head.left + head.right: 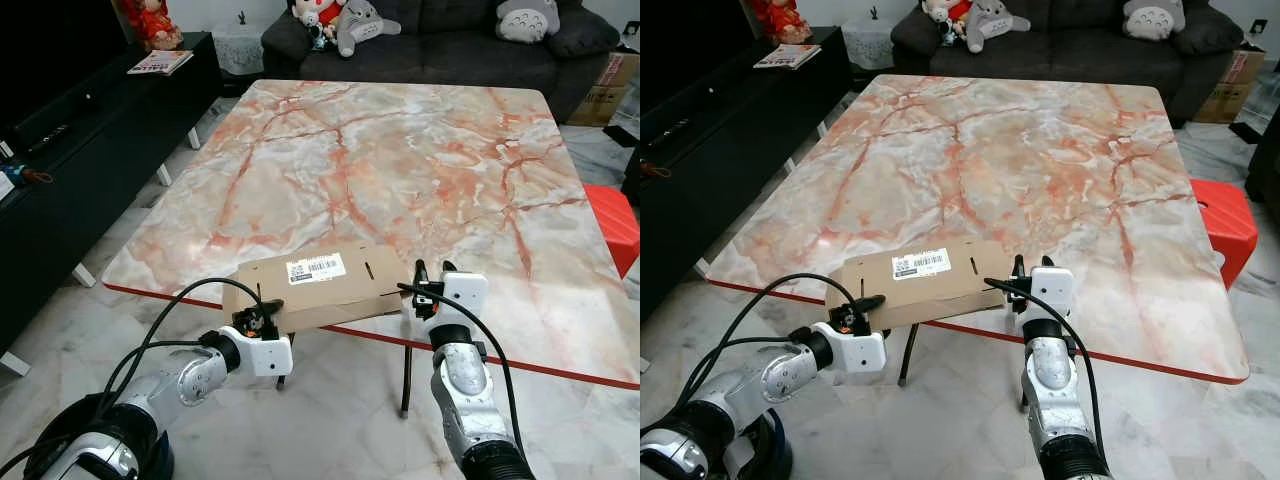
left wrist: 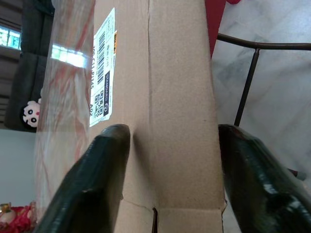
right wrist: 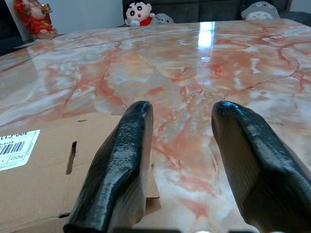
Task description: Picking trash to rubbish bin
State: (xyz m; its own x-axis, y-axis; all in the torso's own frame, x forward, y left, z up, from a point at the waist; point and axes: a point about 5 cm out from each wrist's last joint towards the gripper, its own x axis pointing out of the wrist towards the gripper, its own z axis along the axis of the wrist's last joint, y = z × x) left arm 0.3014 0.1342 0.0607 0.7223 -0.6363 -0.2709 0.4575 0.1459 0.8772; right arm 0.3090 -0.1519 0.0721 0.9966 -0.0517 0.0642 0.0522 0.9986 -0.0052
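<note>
Flattened cardboard box point(image 1: 318, 288) lies on the table's point(image 1: 400, 160) near edge, overhanging; looks light, stiff, thin; left gripper point(image 1: 262, 322) open, straddling its end; right gripper point(image 1: 432, 274) open, empty, beside the other end; best pinched by the overhang.

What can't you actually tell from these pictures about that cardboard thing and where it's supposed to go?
- Flat brown cardboard box on the pink marble table: its underside is hidden in the eye views.
- White shipping label: print too small in the eye views, cut off by the edge in the right wrist view.
- Left gripper, fingers open around the box's end: contact unclear.
- Right gripper: open beside the box.
</note>
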